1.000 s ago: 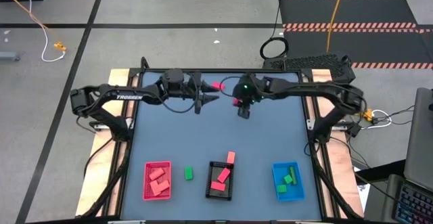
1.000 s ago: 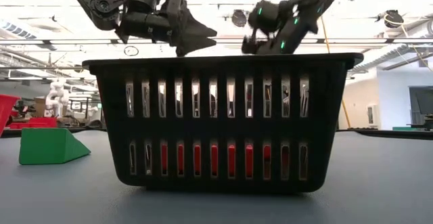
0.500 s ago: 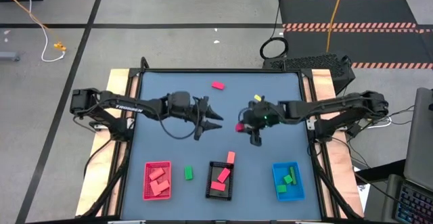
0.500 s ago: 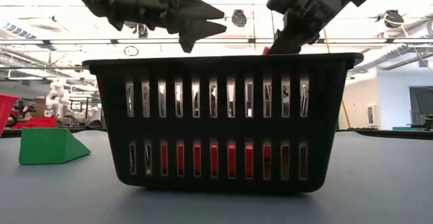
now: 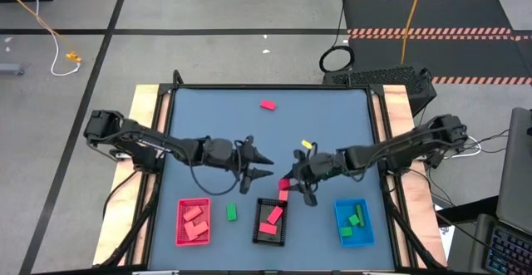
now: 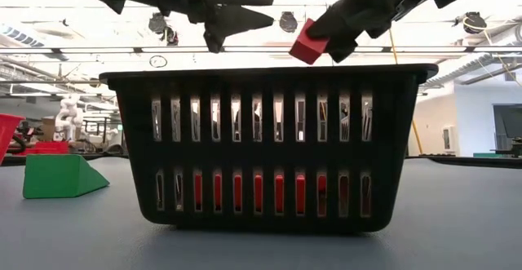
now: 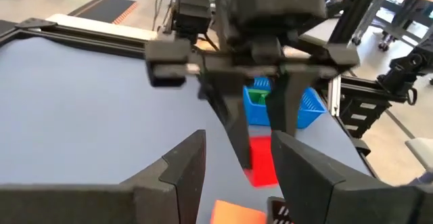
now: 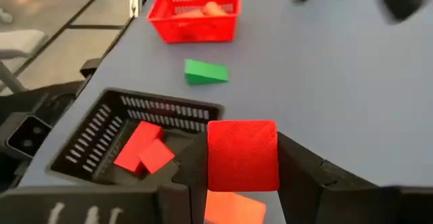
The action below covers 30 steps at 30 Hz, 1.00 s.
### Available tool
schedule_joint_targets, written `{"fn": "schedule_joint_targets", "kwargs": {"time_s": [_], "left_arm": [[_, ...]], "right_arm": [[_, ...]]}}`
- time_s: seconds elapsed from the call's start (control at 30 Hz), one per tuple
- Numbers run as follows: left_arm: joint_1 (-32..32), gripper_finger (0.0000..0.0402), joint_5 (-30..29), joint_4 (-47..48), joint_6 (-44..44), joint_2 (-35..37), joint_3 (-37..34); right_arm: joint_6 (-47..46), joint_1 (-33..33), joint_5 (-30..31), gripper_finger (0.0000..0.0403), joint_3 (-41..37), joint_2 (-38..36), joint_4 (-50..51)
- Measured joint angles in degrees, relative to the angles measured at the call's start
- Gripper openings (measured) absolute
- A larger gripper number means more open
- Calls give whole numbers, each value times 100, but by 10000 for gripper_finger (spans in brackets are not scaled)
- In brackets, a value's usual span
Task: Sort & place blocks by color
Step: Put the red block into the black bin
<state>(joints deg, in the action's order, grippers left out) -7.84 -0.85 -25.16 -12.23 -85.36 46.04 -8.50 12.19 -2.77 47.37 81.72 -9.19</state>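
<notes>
My right gripper [image 5: 288, 183] is shut on a bright pink-red block [image 8: 242, 155], which hangs just beyond the far rim of the black tray [image 5: 259, 225]. The tray holds two more pink-red blocks [image 8: 142, 153]. A salmon block [image 5: 283, 194] leans on the tray's far rim. To the left of the held block my left gripper [image 5: 267, 165] stands open, nothing between its fingers [image 7: 181, 172]. In the low view the held block [image 6: 308, 42] shows above the tray's rim. A green wedge [image 5: 232, 213] lies on the table left of the black tray. My right gripper pinches the pink-red block by two opposite side faces [image 8: 216, 158] between its two fingers. The fingers come from the table's right, slanting down. The block is lifted clear, a flat face turned toward the wrist camera, above the salmon block and the tray's far edge.
A red tray [image 5: 180, 223] with salmon blocks stands near left, and a blue tray [image 5: 340, 223] with green blocks near right. Another pink-red block [image 5: 268, 105] lies at the far middle of the table. The two grippers hang close together over the table's middle.
Both grippers have swung from the table's far edge toward its near edge, the left staying at about the same height and the right rising a little. My right gripper has carried the pink-red block along and tipped up nearer to level. My left gripper has stayed open.
</notes>
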Motion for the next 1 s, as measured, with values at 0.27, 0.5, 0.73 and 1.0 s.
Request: {"fn": "schedule_joint_targets", "kwargs": {"time_s": [0.27, 0.5, 0.73, 1.0], "left_arm": [[-798, 168, -859, -18, -329, 0, 0], [-1484, 168, -1737, 11, -628, 0, 0], [-1785, 168, -2358, 7, -869, -1, 0], [-1786, 168, -2578, -18, -1001, -2, -2]], "right_arm": [[-133, 579, 2, 118, 0, 657, -877], [-36, 995, 2, 118, 2, 839, -1148], [-21, 1154, 15, 118, 7, 1035, -1360], [-43, 1115, 137, 122, 6, 1279, -1760]]}}
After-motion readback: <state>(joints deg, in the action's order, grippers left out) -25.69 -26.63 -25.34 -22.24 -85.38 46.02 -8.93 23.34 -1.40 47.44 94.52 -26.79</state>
